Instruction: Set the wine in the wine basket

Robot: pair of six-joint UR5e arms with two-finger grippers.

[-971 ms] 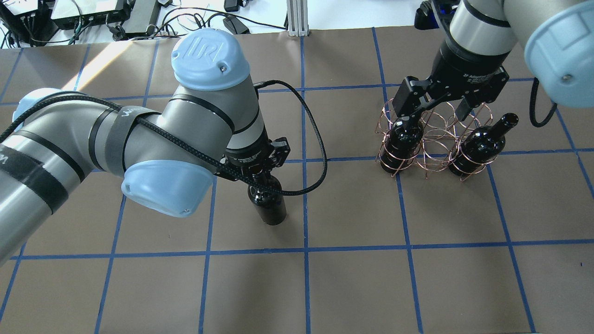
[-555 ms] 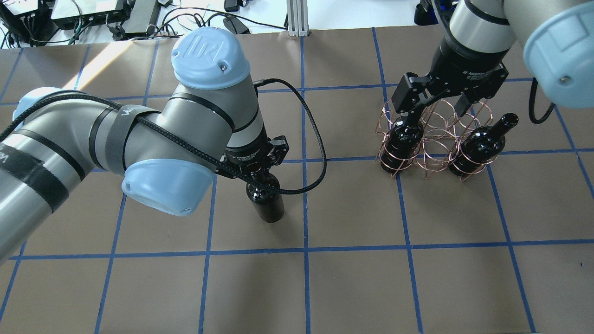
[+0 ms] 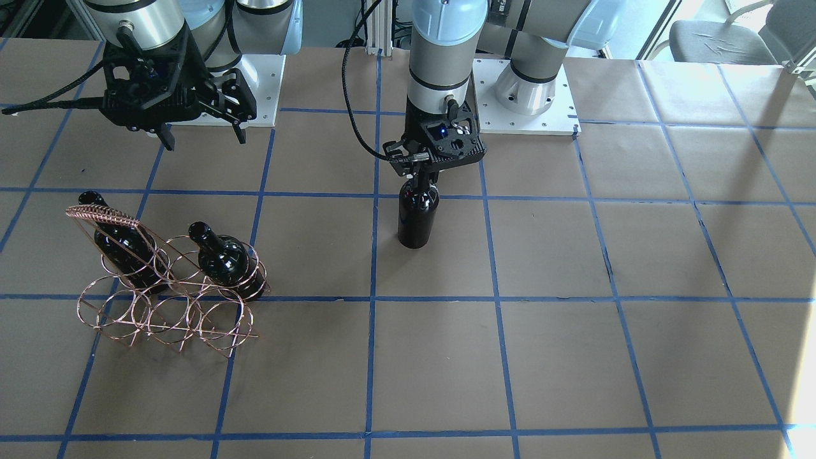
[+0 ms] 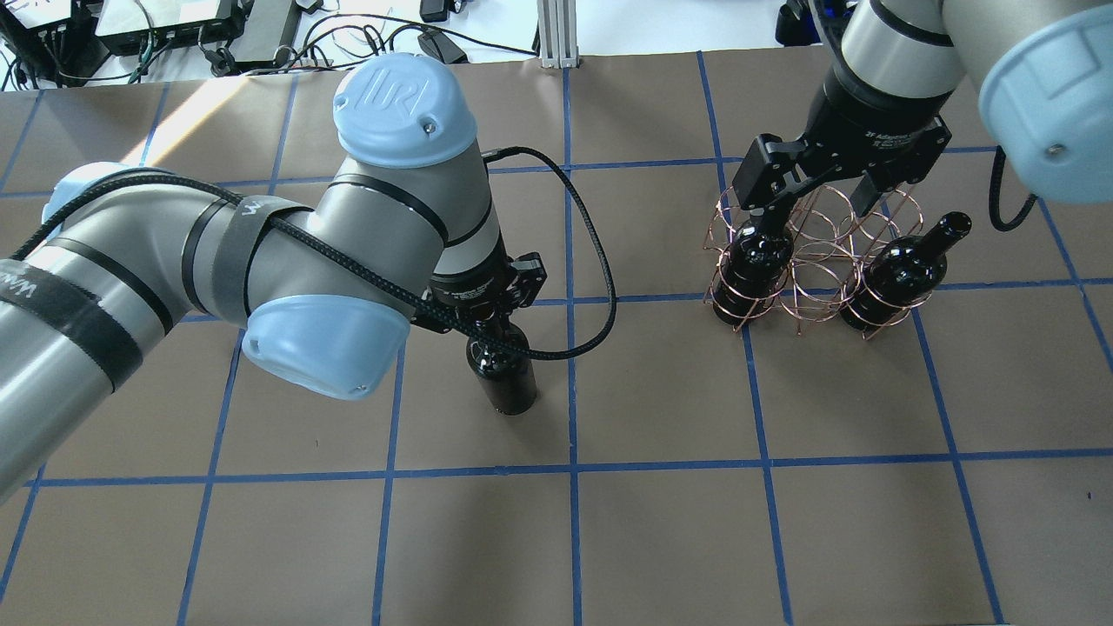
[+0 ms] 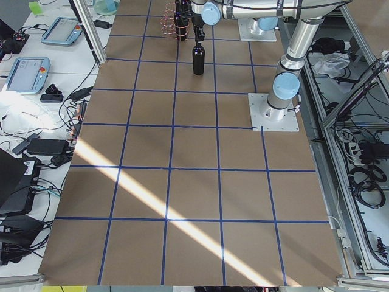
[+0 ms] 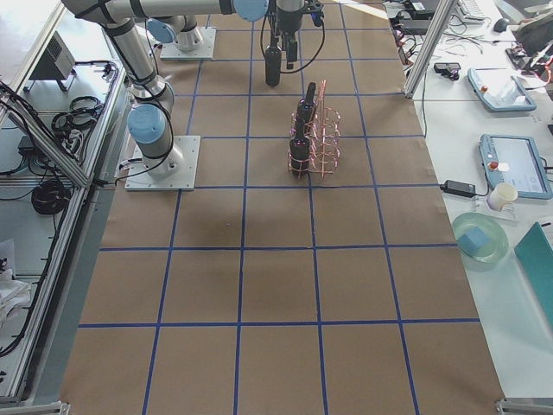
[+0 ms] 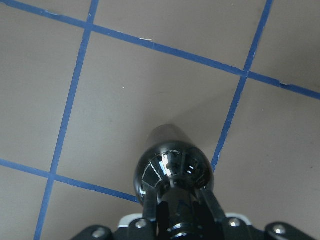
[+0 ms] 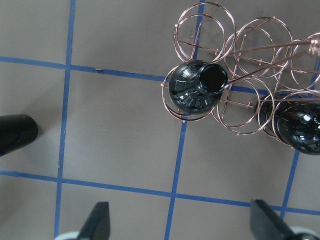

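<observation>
Tabletop: flat surface under matte brown paper, divided into squares by blue tape lines.

Left arm: reaches to the middle of the tabletop. Right arm: hangs over the right half.

Wine basket: thin copper-coloured wire, round loops in two rows, with a slanted coiled handle. It stands on the right half of the tabletop, well in from every edge. The first seated bottle and second seated bottle, both glossy black glass, fill the end loops of the row nearer the robot-side edge. The loop between them is free, as is the whole other row.

Wine: dark glossy glass, round body, slim neck, no label. It is upright near the middle of the tabletop, long axis vertical. Whether its base touches the paper cannot be told.

Left hand: pinching the wine by the neck from above.

Right hand: fingers spread, empty, raised near the wine basket and touching nothing.

Governing relation: the wine basket lies toward the right end from the left hand, well apart. The right hand is nearer but carries nothing. The coming move probably calls for opening the left hand and leaving the wine upright where it is. Thin wire is likely to shift if struck.
</observation>
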